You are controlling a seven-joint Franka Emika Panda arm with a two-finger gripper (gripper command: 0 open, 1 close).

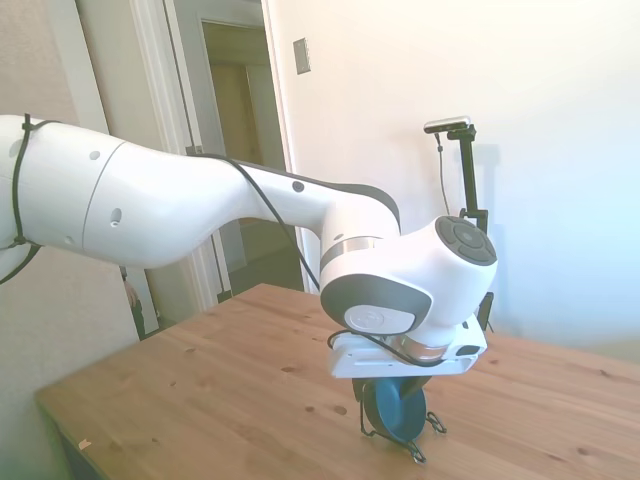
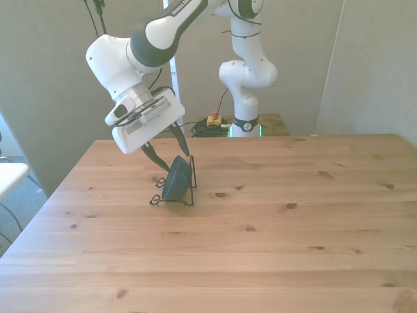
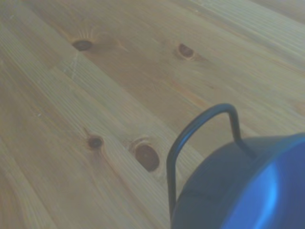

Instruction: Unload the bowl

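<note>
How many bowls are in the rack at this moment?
1. The bowl stands on edge in the wire rack on the table, just under the hand. No other bowl shows in any view, though the hand covers part of the rack in the side view.

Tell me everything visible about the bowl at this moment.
The bowl is small, round, dark blue-teal and glossy. It stands on edge, propped in a thin black wire rack on the wooden table, toward the front view's left. One wire loop rises beside its rim. The gripper hangs just above, its open fingers straddling the bowl's top edge; whether they touch it cannot be told.
</note>
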